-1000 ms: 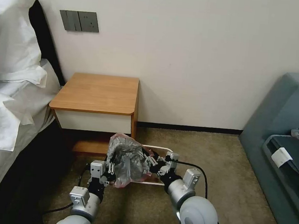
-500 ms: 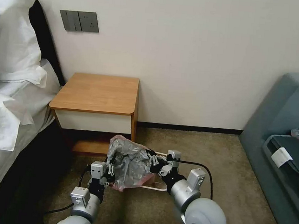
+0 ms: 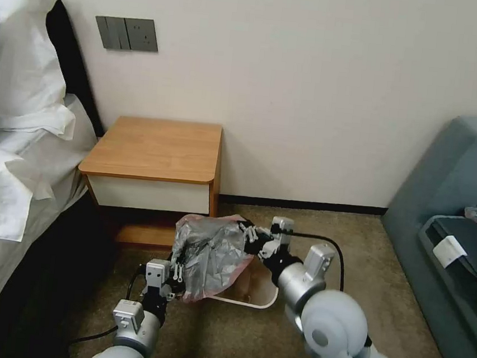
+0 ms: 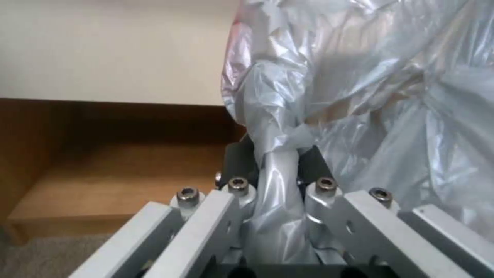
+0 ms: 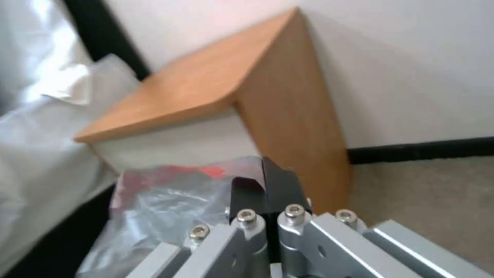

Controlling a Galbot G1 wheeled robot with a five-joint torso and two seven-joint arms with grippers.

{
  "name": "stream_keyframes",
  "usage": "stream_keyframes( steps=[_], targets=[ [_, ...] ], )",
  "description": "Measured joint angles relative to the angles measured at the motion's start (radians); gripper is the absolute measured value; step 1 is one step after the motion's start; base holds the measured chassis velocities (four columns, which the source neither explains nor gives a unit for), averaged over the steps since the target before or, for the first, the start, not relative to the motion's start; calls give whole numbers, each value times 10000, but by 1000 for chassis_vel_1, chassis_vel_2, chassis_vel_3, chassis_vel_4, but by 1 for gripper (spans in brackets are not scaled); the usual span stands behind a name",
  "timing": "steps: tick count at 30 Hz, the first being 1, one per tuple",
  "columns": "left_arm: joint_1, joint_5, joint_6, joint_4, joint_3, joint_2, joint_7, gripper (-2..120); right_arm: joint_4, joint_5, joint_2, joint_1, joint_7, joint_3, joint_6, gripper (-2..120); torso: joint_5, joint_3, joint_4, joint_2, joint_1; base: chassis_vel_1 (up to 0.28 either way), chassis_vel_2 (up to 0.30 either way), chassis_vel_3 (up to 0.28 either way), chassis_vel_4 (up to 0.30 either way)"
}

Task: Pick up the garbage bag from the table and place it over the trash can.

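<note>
- Nearest the robot, low over the carpet (image 3: 312,231), the left gripper (image 3: 176,274) has its fingers (image 4: 242,162) clamped on a twisted fold of the garbage bag (image 3: 208,258); the left wrist view shows the plastic bunched between the two black pads.
- Stretched between both grippers, the bag is off the table (image 3: 157,148) and hangs over the near-left part of the trash can (image 3: 255,301), hiding that side of the bin; the right part of the cream rim is bare.
- Farther on, the right gripper (image 3: 247,233) holds the bag's far upper edge, with the pink-red rim showing beside it. Its fingers (image 5: 268,185) are pressed together in the right wrist view; bag film lies against them.
- Just behind the bin stands the table, its top bare, its white drawer front facing the robot, its back against the wall.
- Left of the table is a bed (image 3: 8,179) with white pillows.
- On the wall above sits a grey switch plate (image 3: 126,33); no writing on it can be read.
</note>
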Motion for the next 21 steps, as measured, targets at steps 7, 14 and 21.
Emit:
stream_keyframes(
  steps=[7, 14, 21],
  targets=[
    [-34, -330, -30, 76, -16, -2, 54, 5, -400, 229, -23, 401, 155, 257, -845, 0, 0, 0, 0, 0, 0, 0, 0, 0, 0],
    [-100, -1054, 150, 105, -82, -17, 42, 5, -420, 395, -201, 374, -150, 743, -1287, 22, 0, 0, 0, 0, 0, 0, 0, 0, 0],
    [-195, -1559, 316, 262, -196, -39, -14, 5, -357, 883, -391, -38, -437, 1608, -1347, 45, 0, 0, -1, 0, 0, 0, 0, 0, 0]
  ],
)
